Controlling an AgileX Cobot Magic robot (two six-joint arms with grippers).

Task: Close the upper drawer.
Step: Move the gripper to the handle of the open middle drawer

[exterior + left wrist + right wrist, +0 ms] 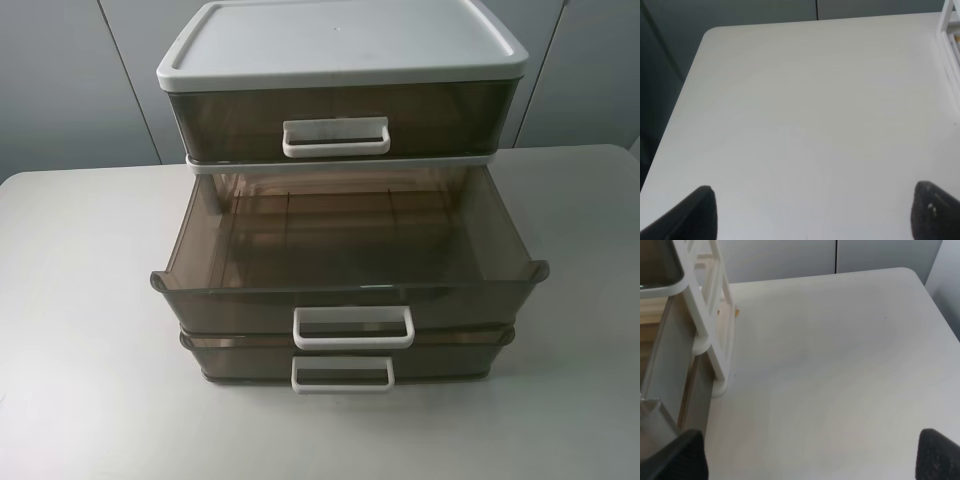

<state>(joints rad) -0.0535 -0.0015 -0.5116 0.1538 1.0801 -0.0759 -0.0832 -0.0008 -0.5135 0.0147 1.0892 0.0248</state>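
Observation:
The upper drawer is the middle of three smoky-brown drawers in a white-framed cabinet. It is pulled far out toward the front and is empty, and its white loop handle faces the front edge. Neither gripper shows in the exterior view. In the left wrist view my left gripper is open over bare table, away from the cabinet. In the right wrist view my right gripper is open, with a smoky drawer side beside one fingertip.
The top-tier drawer is shut. The lowest drawer sticks far out under the upper one. The cabinet stands on a white table. The white frame shows in the right wrist view and at the edge of the left wrist view.

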